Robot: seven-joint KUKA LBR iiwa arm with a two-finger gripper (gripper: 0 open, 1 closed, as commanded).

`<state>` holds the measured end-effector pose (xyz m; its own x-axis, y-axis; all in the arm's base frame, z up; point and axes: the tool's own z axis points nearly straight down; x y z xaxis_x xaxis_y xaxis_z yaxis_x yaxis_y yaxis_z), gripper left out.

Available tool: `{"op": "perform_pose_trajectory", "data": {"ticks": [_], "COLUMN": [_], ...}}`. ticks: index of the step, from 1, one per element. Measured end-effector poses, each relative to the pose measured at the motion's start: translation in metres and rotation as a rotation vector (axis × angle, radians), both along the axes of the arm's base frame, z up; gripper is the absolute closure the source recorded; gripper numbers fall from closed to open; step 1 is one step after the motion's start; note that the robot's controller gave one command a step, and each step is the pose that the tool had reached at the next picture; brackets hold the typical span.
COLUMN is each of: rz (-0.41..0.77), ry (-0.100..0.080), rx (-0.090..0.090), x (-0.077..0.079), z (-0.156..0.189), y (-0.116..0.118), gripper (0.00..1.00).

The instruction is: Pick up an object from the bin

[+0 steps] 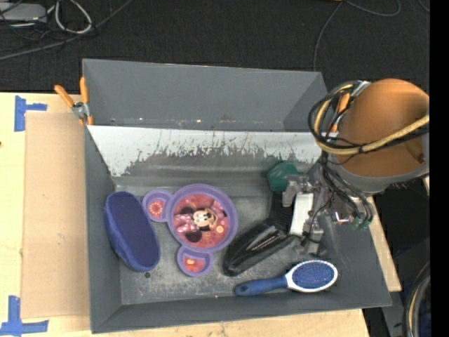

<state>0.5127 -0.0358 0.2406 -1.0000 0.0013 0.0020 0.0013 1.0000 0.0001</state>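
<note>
The gripper (309, 225), open or closed impossible to tell, hangs over the upper-right end of a glossy black object (254, 248) lying diagonally in the grey bin (203, 102).

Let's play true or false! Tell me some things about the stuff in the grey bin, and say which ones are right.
1. The purple plate has a cartoon mouse on it. True.
2. The blue brush lies against the back wall. False: it lies near the front wall of the bin, on the right.
3. The blue oval pad lies left of the plate. True.
4. The gripper is over the blue oval pad. False: it is on the right side, by the end of the black shiny thing.
</note>
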Motion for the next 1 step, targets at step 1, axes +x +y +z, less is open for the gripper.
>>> {"op": "perform_pose_trajectory", "data": {"ticks": [1], "rz": [0.119], "ry": [-0.002], "rx": [0.000], "x": [-0.0141], "z": [-0.0571], "y": [-0.0113], "gripper": [0.00]}}
